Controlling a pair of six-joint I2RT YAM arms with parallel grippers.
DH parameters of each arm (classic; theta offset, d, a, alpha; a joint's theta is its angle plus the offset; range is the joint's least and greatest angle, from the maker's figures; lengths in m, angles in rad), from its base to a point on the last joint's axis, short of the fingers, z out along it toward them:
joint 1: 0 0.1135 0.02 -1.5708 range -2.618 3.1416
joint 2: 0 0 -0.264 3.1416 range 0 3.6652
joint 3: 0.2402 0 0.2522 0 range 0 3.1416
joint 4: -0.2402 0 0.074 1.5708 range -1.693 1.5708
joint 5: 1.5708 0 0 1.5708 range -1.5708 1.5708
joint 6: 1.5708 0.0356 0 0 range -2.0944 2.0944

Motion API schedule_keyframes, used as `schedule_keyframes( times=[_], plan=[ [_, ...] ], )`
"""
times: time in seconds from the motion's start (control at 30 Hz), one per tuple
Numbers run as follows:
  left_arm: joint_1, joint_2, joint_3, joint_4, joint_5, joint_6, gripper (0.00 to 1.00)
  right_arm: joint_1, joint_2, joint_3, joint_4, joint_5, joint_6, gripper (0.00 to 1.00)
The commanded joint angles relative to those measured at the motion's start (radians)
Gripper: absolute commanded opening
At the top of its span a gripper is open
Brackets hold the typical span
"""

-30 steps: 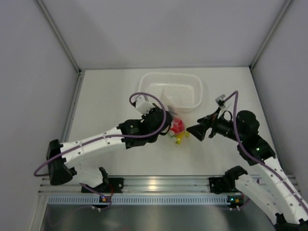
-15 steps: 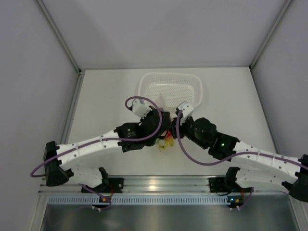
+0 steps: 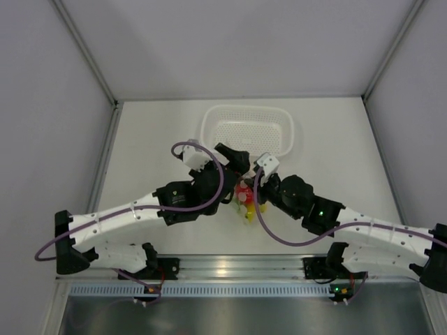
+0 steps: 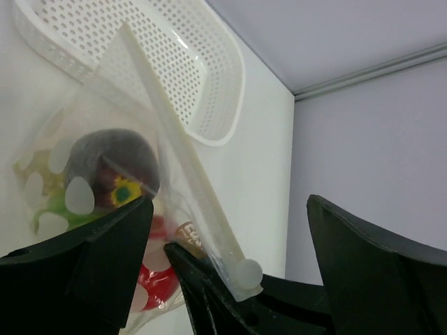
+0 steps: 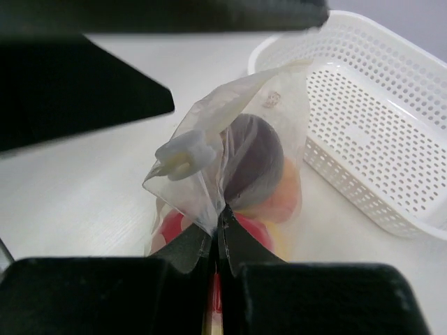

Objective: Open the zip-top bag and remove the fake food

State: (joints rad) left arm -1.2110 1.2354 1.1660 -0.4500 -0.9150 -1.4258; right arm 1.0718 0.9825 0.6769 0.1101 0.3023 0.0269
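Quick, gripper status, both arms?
Left gripper: open, gripping nothing.
Right gripper: closed on the zip-top bag.

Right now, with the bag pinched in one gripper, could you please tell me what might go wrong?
The right gripper pinches only a thin fold of the zip-top bag, so the film may slip under the weight of the fake food. The open left gripper straddles the zip strip; closing, it might clamp both sides together.
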Motion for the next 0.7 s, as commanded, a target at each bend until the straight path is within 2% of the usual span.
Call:
schedule_keyframes(
  times=[0.0,0.1,0.17,0.2,0.23,0.27,0.3,0.33,0.43,0.6,0.67],
  plan=[
    [-0.001,-0.053,0.026,0.082,-0.053,0.207,0.99,0.010,-0.070,0.001,0.031,-0.060,-0.013,0.00],
    [0.065,-0.051,0.049,0.108,0.069,0.430,0.99,0.010,-0.131,-0.014,-0.026,-0.086,-0.018,0.00],
    [0.201,-0.065,0.044,0.169,0.204,0.526,0.99,0.011,-0.159,-0.007,-0.079,-0.112,-0.051,0.00],
    [0.250,-0.073,0.028,0.213,0.408,0.694,0.99,0.011,-0.188,-0.002,-0.140,-0.147,-0.067,0.00],
    [0.354,-0.092,0.006,0.246,0.518,0.758,0.99,0.008,-0.203,0.003,-0.168,-0.164,-0.073,0.00],
    [0.398,-0.103,-0.015,0.331,0.610,0.827,0.99,0.010,-0.218,0.007,-0.188,-0.195,-0.084,0.00],
    [0.433,-0.114,-0.032,0.376,0.851,0.970,0.99,0.008,-0.247,0.010,-0.208,-0.215,-0.091,0.00],
    [0.497,-0.140,-0.049,0.408,0.957,1.019,0.99,0.008,-0.258,0.013,-0.245,-0.238,-0.096,0.00],
    [0.566,-0.181,-0.113,0.476,1.302,1.209,0.96,0.008,-0.266,0.055,-0.338,-0.333,-0.111,0.00],
    [0.571,-0.229,-0.169,0.514,1.678,1.482,0.95,0.008,-0.223,0.125,-0.440,-0.391,-0.139,0.00],
    [0.574,-0.221,-0.166,0.479,1.867,1.531,0.95,0.008,-0.216,0.136,-0.452,-0.410,-0.143,0.00]
  ],
)
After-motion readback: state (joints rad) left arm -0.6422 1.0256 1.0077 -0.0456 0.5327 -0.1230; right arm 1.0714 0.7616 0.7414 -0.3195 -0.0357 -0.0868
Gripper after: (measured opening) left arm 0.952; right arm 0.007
